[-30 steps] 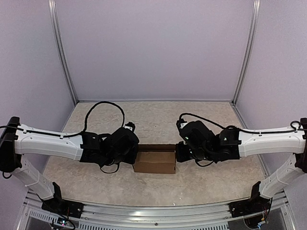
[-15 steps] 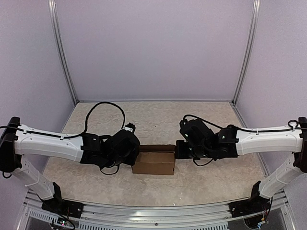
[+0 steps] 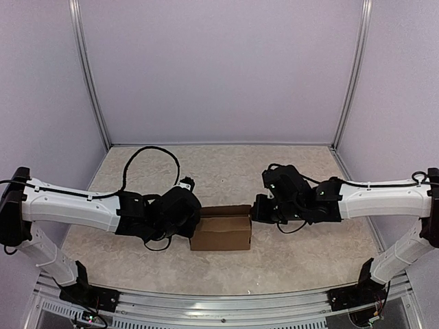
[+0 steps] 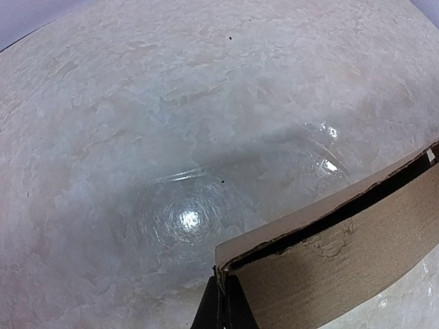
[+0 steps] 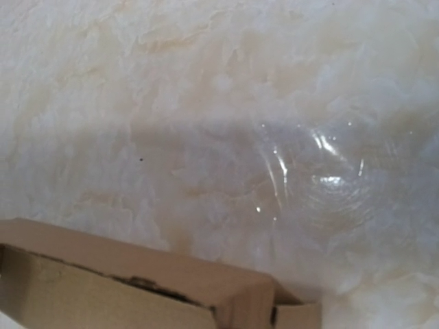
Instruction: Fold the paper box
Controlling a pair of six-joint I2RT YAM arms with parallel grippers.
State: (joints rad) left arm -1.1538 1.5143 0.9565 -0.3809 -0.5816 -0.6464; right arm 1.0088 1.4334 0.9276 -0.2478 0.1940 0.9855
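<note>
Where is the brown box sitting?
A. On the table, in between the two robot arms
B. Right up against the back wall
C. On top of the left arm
A: the paper box lies on the table, with the left arm reaching to one end of it and the right arm to the other.

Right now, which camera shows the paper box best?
Top external: nearly the whole paper box shows there. Left wrist catches only one corner and a side; right wrist only a top edge and one end.
</note>
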